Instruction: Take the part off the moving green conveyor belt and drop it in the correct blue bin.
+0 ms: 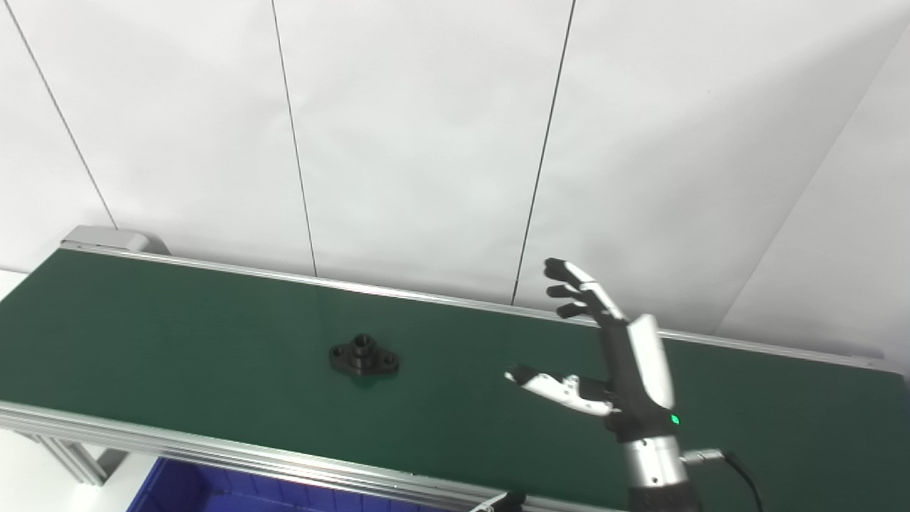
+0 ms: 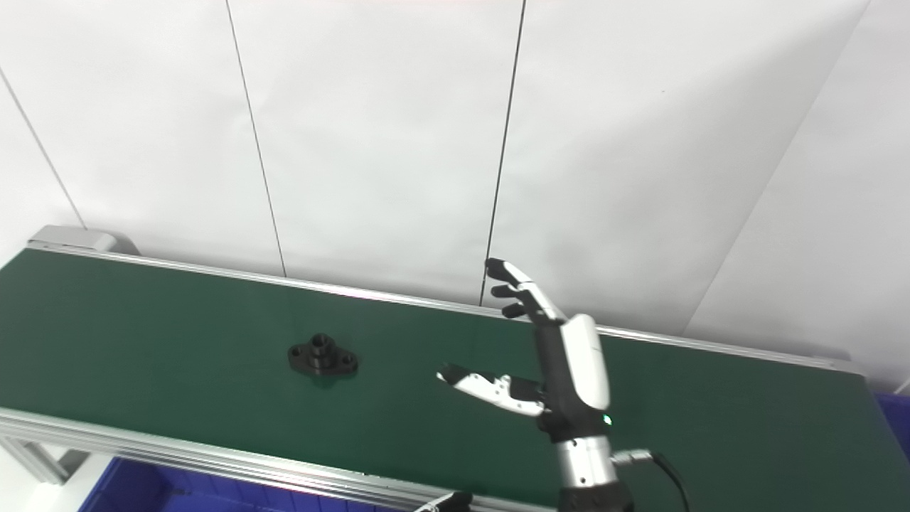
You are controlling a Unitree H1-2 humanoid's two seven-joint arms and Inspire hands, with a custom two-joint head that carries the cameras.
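Part (image 1: 363,355): mid-belt on conveyor belt (image 1: 178,334), about midway across.
Right hand (image 1: 611,363): spread wide, holding nothing, well apart.
Risk: mistimed closing lets it slide past.

The right hand (image 1: 625,363) has a white shell over its back and a black palm and frame beneath, with a small green light glowing near the wrist. Its fingers (image 1: 579,288) are white along the back and end in black tips, and the thumb (image 1: 551,386) is likewise white with a black tip and dark screw marks. Below sits a ribbed silver wrist cuff (image 1: 654,462), from whose right side a metal plug leads into a black cable (image 1: 739,473).
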